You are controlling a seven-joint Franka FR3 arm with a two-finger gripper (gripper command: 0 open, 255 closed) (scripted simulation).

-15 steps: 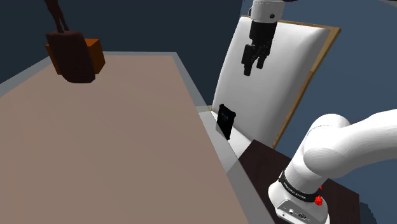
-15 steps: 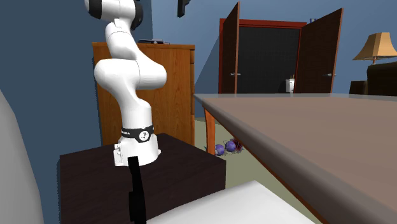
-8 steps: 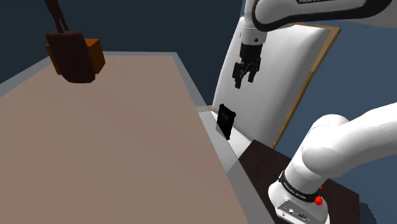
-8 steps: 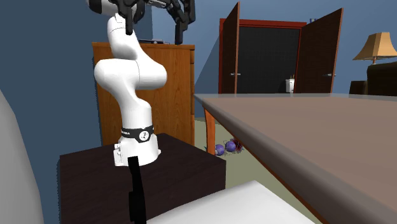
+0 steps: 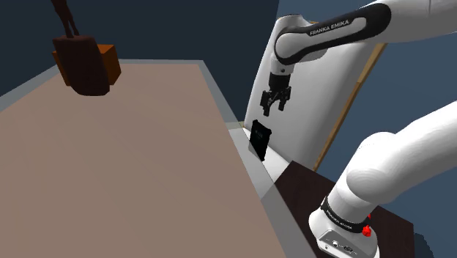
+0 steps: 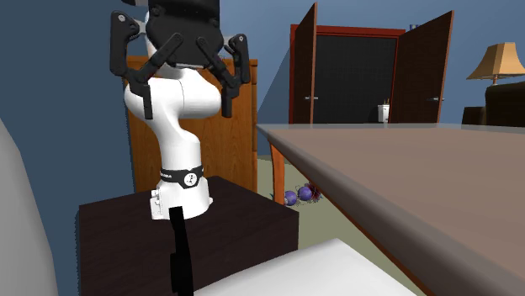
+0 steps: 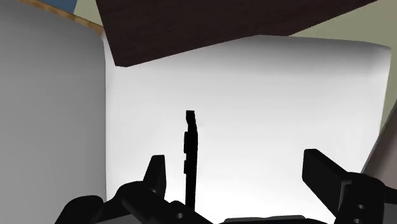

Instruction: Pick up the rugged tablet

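My gripper (image 5: 275,110) is spread wide. The black tablet (image 5: 259,138) stands on its edge, just below it.

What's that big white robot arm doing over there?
The white robot arm hovers with its black gripper open above a black rugged tablet. The tablet stands on its edge on a white seat beside the table. The gripper isn't touching it, so nothing is picked up yet.
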